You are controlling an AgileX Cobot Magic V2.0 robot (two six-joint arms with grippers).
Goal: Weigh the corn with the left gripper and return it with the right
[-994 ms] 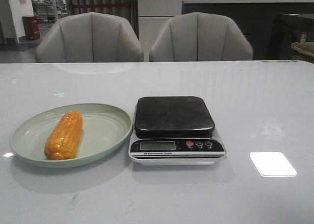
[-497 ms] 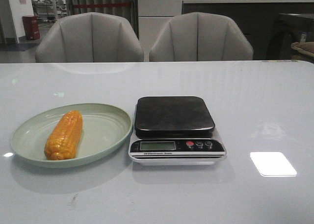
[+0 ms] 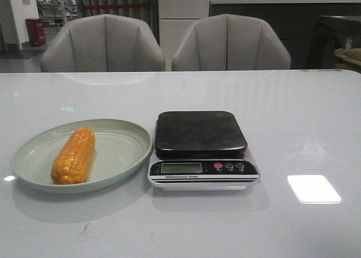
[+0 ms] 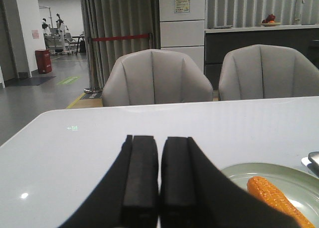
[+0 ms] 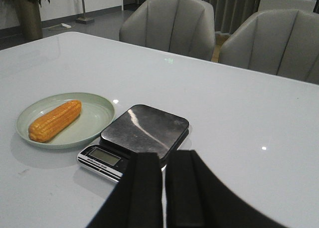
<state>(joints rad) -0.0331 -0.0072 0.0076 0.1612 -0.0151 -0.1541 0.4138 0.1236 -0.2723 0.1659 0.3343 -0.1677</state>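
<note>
The orange-yellow corn [image 3: 74, 155] lies on the left half of a pale green plate [image 3: 121, 151] at the table's left; it also shows in the right wrist view [image 5: 55, 120] and, partly, in the left wrist view [image 4: 276, 200]. A scale with a dark steel platform [image 3: 199, 133] stands right beside the plate, its platform bare. My left gripper [image 4: 159, 143] is shut and empty, well above the table left of the plate [image 4: 259, 172]. My right gripper [image 5: 164, 160] is shut and empty, near the scale [image 5: 144, 131]. Neither gripper shows in the front view.
Two grey chairs [image 3: 103, 43] [image 3: 230, 42] stand behind the table's far edge. The scale's display and buttons [image 3: 204, 167] face the front. A bright light reflection [image 3: 313, 188] lies on the white tabletop at the right.
</note>
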